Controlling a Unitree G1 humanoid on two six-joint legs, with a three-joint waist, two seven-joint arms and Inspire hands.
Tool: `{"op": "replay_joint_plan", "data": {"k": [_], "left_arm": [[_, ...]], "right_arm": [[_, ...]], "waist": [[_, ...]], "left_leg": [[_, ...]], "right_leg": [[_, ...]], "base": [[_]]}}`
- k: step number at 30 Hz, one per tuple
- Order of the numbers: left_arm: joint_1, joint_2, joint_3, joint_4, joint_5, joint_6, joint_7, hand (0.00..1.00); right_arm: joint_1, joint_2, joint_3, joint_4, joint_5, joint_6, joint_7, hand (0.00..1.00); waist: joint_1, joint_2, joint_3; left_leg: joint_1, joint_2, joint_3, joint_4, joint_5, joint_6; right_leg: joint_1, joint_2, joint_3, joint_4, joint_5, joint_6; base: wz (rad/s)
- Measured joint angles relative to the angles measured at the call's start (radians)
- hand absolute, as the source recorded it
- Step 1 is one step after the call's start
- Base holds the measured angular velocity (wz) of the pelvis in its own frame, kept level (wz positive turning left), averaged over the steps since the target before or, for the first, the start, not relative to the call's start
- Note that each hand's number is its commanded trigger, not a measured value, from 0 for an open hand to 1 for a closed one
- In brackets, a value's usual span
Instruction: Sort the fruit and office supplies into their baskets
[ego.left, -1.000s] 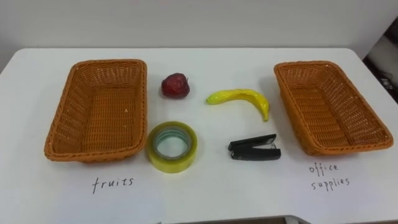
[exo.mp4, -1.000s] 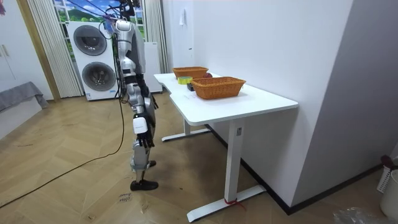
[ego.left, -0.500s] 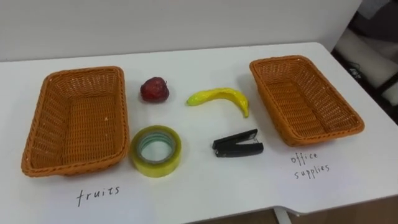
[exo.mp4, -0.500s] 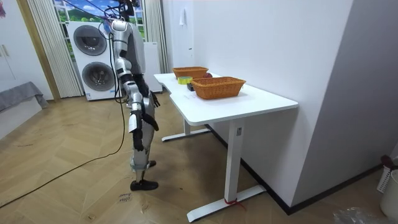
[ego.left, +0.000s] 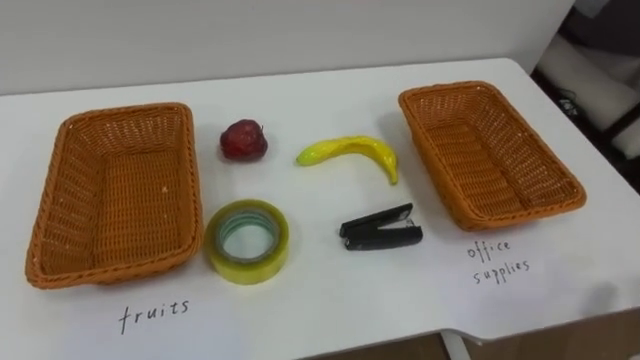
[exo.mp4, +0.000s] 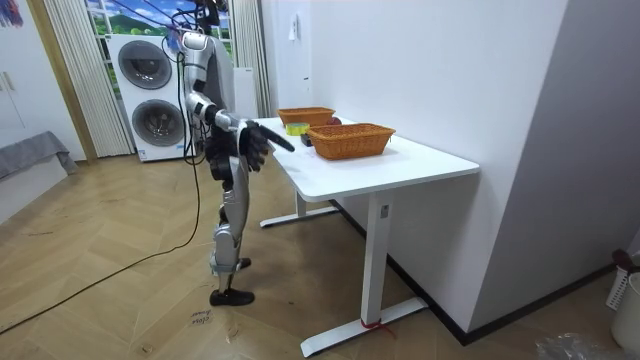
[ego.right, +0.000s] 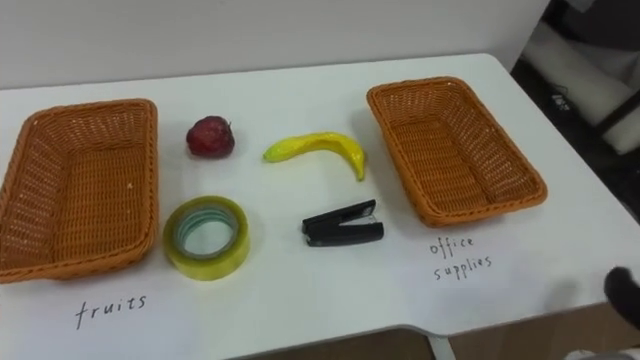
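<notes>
Nothing sorted: apple (ego.left: 243, 140), banana (ego.left: 350, 153), tape (ego.left: 247, 241), stapler (ego.left: 380, 229) are lying between empty fruits basket (ego.left: 193, 180) and office basket (ego.left: 432, 160); right hand (ego.right: 624, 290) is hovering, open and empty.

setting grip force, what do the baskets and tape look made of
Left basket and right basket: woven wicker or rattan, possibly plastic imitation; orange-brown, matte, weave plainly visible. Tape: translucent yellowish plastic film, glossy, wound in a thick ring.

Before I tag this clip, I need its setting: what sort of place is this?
Likely a home laundry or utility room: stacked washing machines beside curtains, a wood floor, and a white table along the wall.
</notes>
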Motion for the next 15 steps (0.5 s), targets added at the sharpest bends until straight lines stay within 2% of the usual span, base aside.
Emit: {"op": "replay_joint_plan", "data": {"k": [3, 5, 11, 15], "left_arm": [[0.003, 0.005, -0.032, 0.000, 0.000, 0.000, 0.002, 0.00], [0.001, 0.007, -0.057, 0.000, 0.002, 0.000, 0.003, 0.00], [-0.006, 0.004, -0.061, -0.005, 0.002, 0.000, -0.010, 0.00], [-0.010, 0.005, -0.063, 0.007, 0.002, 0.000, -0.012, 0.00]], "right_arm": [[-0.001, 0.000, 0.004, -0.098, -0.062, -0.001, -0.015, 0.00], [-0.006, -0.006, 0.012, -0.158, -0.130, -0.014, -0.018, 0.00], [-0.056, -0.029, 0.020, -0.293, -0.163, -0.020, 0.015, 0.00], [-0.107, -0.072, 0.033, -0.326, -0.164, -0.020, 0.039, 0.00]], "waist": [[0.003, -0.005, 0.0013], [0.003, -0.005, 0.0027], [0.010, -0.005, 0.0058], [0.021, -0.008, 0.0065]], "left_leg": [[0.001, -0.001, 0.001, 0.000, 0.000, 0.000], [0.000, -0.001, 0.001, 0.000, 0.000, 0.000], [-0.004, 0.000, 0.002, 0.000, 0.000, 0.000], [-0.008, 0.001, 0.002, 0.000, 0.001, -0.001]], "right_leg": [[0.000, -0.001, 0.000, 0.000, 0.000, 0.000], [-0.002, -0.001, -0.001, 0.000, 0.000, 0.000], [-0.007, 0.000, 0.001, 0.000, 0.000, 0.000], [-0.010, 0.001, 0.001, 0.000, 0.000, 0.000]], "base": [[0.00], [0.00], [-0.02], [0.00]]}}
